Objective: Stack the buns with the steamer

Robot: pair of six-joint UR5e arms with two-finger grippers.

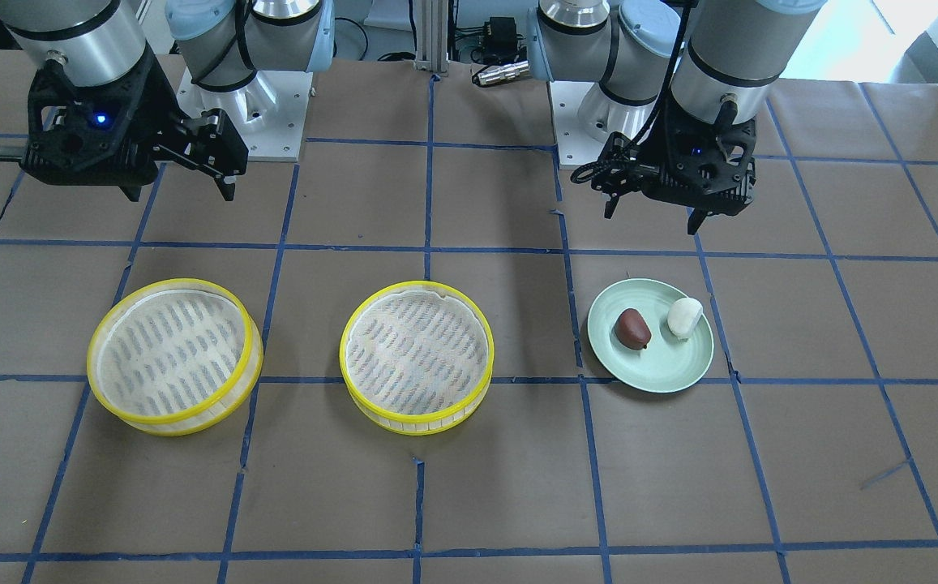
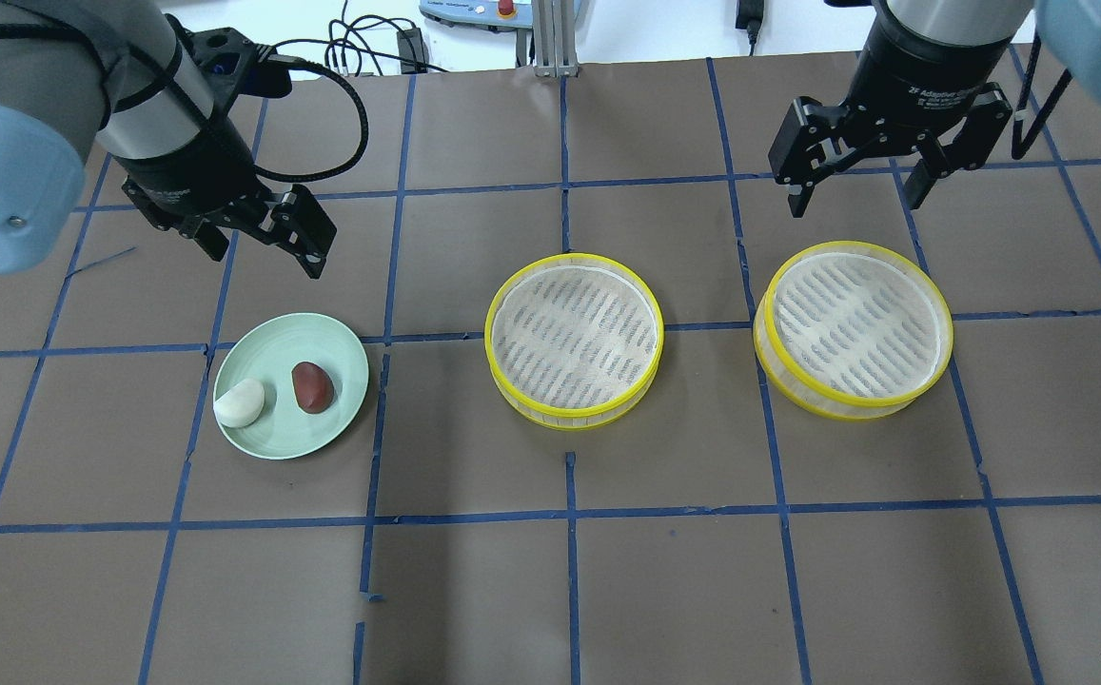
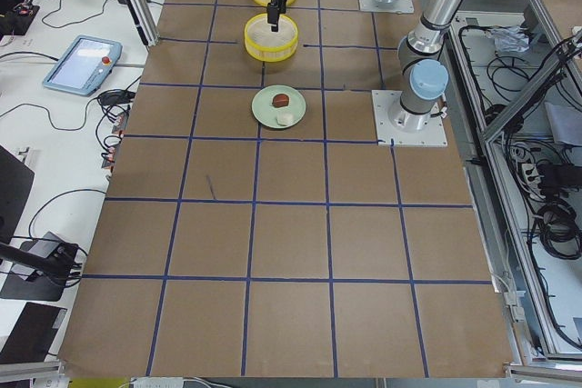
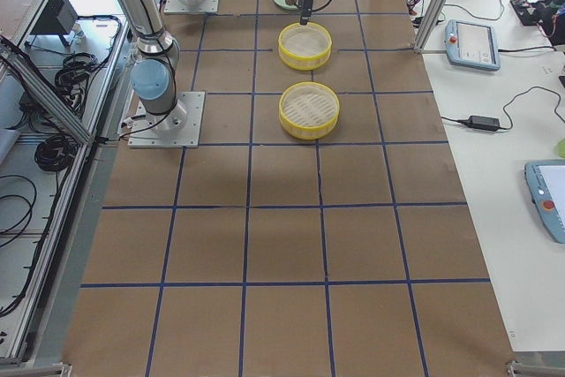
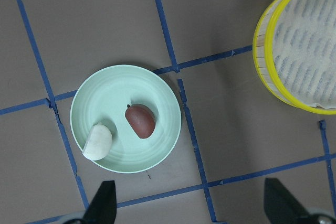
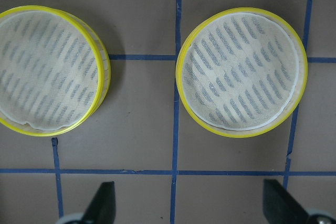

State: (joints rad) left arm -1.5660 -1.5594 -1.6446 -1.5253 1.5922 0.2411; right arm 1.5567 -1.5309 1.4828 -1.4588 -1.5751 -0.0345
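Left fingers [image 2: 308,235] apart, empty, hovering over the worktop [image 2: 569,590] near the green plate [image 2: 295,440], probably staged for the first pick. White bun [image 2: 240,402] and red-brown bun [image 2: 312,386] lie on the plate, close but not touching. Right fingers [image 2: 794,179] are apart and empty by the right steamer [image 2: 850,409], likely to lift it. Middle steamer [image 2: 574,419] is empty too.

We read just one marking: white lettering on the black collar [image 2: 931,93] above the right gripper [image 2: 857,200], beginning "2F Adaptive"; its remaining letters curve out of view. The pendant [image 3: 82,61] screen, far from that gripper, is too small for us to read.
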